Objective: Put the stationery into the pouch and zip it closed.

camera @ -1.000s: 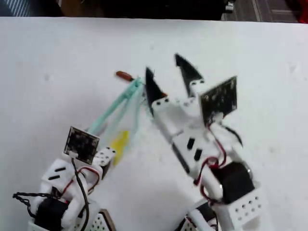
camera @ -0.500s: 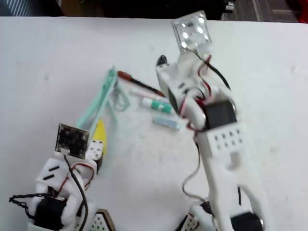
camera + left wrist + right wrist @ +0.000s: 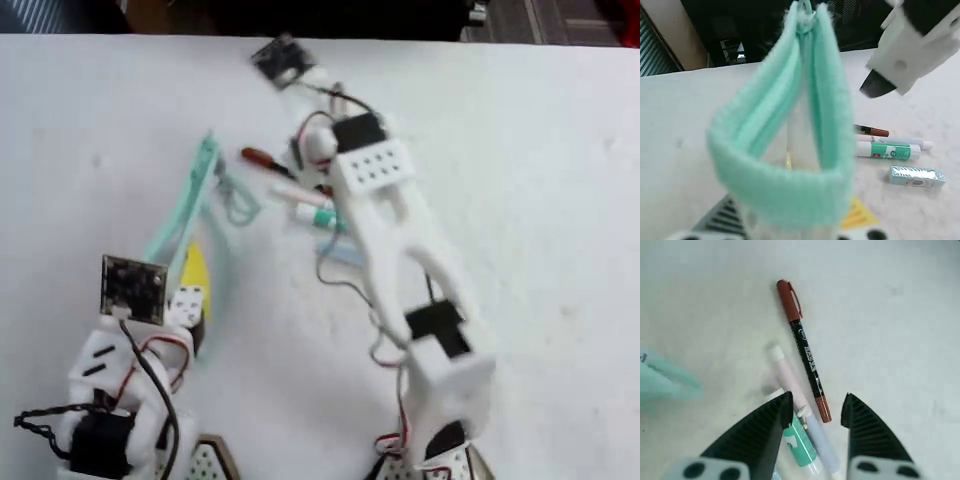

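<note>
My left gripper [image 3: 186,300] is shut on one end of the mint-green pouch [image 3: 190,205], which it holds up with the mouth [image 3: 790,125] gaping. To the right of the pouch on the white table lie a brown-capped pen [image 3: 262,159], a pale pink pen [image 3: 790,385], a green-and-white marker [image 3: 315,215] and a light blue eraser [image 3: 917,177]. My right gripper [image 3: 812,412] hangs open just above these pens, its black fingers [image 3: 765,430] on either side of the brown pen's tip. It holds nothing.
The right arm [image 3: 400,260] stretches across the middle of the white table [image 3: 540,150] and covers part of the stationery in the high view. A yellow piece [image 3: 193,270] shows beside the left gripper. Bare table lies to the right and far left.
The right arm has stretched out toward the far side and tipped its gripper down over the pens. The left arm and the pouch have shifted left.
</note>
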